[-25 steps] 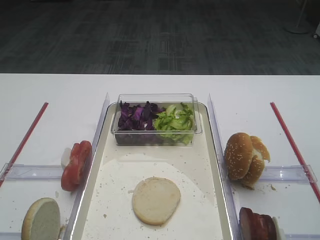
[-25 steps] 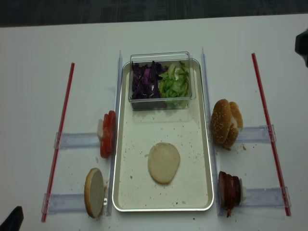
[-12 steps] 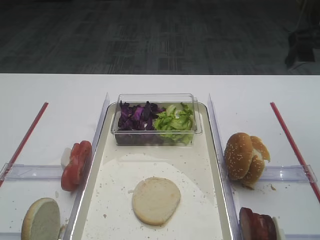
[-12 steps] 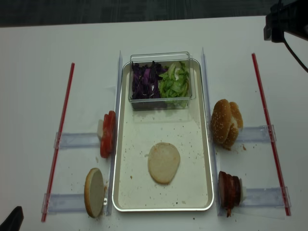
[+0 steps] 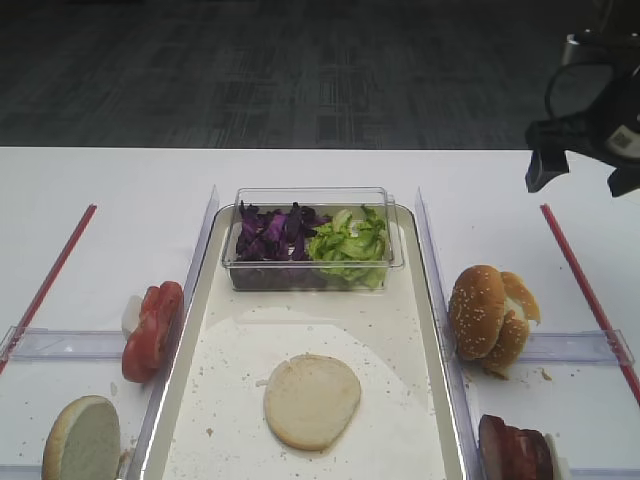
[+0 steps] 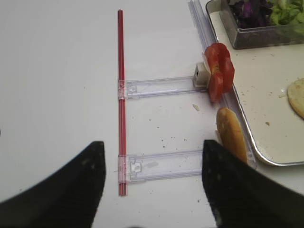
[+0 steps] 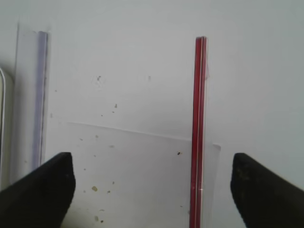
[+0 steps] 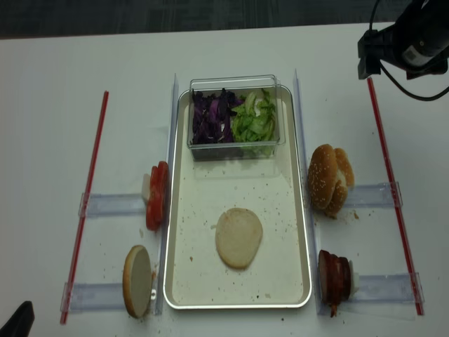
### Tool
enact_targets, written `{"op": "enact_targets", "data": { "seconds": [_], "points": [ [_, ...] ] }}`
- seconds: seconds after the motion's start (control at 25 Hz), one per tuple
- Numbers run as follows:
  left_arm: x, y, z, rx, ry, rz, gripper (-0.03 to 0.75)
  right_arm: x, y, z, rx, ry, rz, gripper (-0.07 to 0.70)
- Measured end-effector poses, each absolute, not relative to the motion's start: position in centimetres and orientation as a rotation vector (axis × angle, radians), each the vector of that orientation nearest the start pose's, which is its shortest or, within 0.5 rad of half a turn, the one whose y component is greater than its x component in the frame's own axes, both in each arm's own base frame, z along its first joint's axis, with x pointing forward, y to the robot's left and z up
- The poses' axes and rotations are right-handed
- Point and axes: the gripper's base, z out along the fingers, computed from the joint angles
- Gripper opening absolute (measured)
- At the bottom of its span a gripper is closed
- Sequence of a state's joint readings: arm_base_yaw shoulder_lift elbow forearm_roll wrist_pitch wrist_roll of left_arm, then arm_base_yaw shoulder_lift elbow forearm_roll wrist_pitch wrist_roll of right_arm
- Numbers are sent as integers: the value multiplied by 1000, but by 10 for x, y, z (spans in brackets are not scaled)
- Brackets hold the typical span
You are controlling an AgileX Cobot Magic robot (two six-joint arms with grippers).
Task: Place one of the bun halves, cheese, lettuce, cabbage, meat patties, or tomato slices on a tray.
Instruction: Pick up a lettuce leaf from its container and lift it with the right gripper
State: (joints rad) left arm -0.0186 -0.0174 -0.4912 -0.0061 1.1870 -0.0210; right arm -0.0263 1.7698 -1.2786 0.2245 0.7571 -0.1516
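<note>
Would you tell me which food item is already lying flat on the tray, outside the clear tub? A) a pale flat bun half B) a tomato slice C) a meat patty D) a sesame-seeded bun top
A: a pale flat bun half lies on the tray, while the tomato slices, meat patties and sesame-seeded bun tops stand off it on the table.
</note>
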Motion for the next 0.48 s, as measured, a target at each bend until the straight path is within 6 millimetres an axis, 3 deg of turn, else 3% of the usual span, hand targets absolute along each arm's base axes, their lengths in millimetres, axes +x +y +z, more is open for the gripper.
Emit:
{"op": "enact_targets", "data": {
  "seconds": [0.24, 0.48],
  "points": [
    [-12, 0, 265, -2, 2162, -30, 409, 376, 4, 208, 17, 2774, 212, 676],
    [-12, 0, 265, -2, 2162, -30, 409, 377, 4, 207, 22, 2769, 214, 676]
  ]
}}
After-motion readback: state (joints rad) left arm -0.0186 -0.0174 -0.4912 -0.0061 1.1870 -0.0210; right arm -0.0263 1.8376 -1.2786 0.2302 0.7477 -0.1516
